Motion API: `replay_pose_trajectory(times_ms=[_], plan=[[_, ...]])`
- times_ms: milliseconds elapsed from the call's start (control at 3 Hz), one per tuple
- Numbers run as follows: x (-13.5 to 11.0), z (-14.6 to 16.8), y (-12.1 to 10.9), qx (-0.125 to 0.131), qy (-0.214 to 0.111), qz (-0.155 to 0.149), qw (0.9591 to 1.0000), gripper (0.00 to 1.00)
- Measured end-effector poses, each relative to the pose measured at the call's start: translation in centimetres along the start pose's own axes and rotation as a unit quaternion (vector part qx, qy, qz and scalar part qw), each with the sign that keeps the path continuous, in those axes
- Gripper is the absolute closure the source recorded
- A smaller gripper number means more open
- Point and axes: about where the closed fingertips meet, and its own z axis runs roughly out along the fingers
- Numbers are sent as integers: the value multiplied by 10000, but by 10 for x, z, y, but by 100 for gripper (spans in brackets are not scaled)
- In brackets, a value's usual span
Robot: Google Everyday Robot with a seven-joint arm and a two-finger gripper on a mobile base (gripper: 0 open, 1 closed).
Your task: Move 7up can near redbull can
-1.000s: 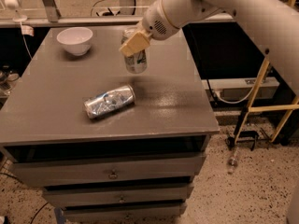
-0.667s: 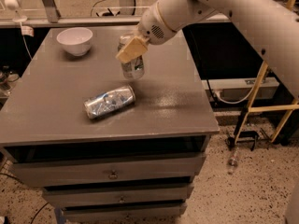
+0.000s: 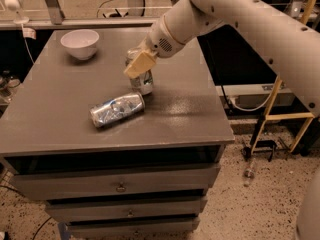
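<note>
- Grey desk (image 3: 60, 99) is carrying everything I am working with, and the redbull can (image 3: 117, 109) is lying on its side toward the front of it, so I am using that as my landmark.
- The 7up can (image 3: 143, 84) is standing upright just behind the redbull can's right end, close to it. I cannot tell whether its base is resting on the desk or hanging slightly above it.
- The pincer (image 3: 138, 66) is sitting over the upper part of the 7up can, above and behind the redbull can. One tan finger is lying across the can's front, and I am reading it as pinching the 7up can.
- The white arm (image 3: 240, 14) is reaching in from behind and to the right of the redbull can.
- A white bowl (image 3: 80, 43) is sitting well behind and to the left of the redbull can, out of the way.
- I am judging that the placing step is in hand, since the 7up can is already close to the redbull can.
- The next move is calling for settling the can flat, spreading the fingers gently and lifting straight up. That way nothing is tipping the 7up can or nudging the redbull can, which could roll.
</note>
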Motion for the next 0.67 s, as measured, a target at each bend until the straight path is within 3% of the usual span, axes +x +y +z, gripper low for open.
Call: replay_pose_trajectory(times_ms=[333,667], plan=[[-1,2,1,-20,2,-6,10000,83],[-1,5,2,-49,6,-14,10000,52]])
